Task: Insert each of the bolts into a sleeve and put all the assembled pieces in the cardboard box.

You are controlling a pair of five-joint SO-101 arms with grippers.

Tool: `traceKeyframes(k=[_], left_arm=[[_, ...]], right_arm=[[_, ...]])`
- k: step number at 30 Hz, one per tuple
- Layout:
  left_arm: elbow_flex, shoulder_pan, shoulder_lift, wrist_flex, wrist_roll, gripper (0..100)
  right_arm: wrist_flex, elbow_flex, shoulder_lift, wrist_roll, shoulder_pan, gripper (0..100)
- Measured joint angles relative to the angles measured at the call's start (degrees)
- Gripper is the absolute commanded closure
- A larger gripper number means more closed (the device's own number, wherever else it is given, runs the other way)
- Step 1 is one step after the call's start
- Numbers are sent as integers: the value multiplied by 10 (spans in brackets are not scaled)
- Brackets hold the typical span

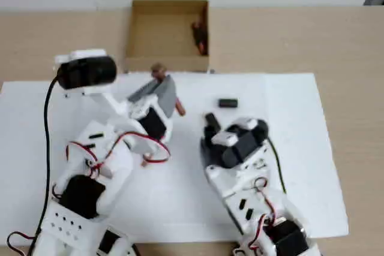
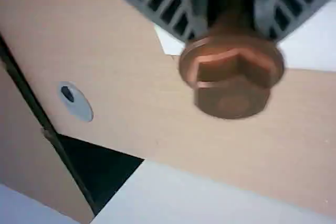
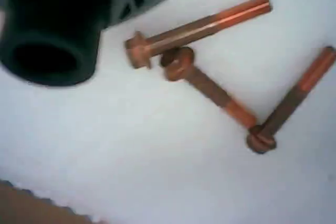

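- Wooden counter (image 1: 336,34) under a white sheet (image 1: 288,148), with the box (image 1: 135,28) at its far edge.
- Jaws of the left gripper (image 1: 159,78) are clamped on a bolt (image 2: 231,77), just short of the box's front wall.
- Its long axis runs along the jaws, head outward toward the box.
- Jaws of the right gripper (image 1: 211,123) grip a sleeve (image 3: 47,51) above three loose bolts (image 3: 199,24).
- Risk: the bolt is well apart from the sleeve, so releasing here could box it unassembled, or its head could strike the wall.

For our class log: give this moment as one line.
left jaws: hold bolt | right jaws: hold sleeve | loose bolts: three | box: one piece
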Motion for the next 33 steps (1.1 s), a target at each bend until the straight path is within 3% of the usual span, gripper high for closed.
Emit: traceKeyframes(k=[9,21,33], left_arm=[[4,50,-38,4,26,994],[130,65,-137,1,9,994],[257,67,-228,-90,-38,994]], right_arm=[[0,2,0,67,-52,995],[0,2,0,125,-55,995],[0,2,0,152,-55,995]])
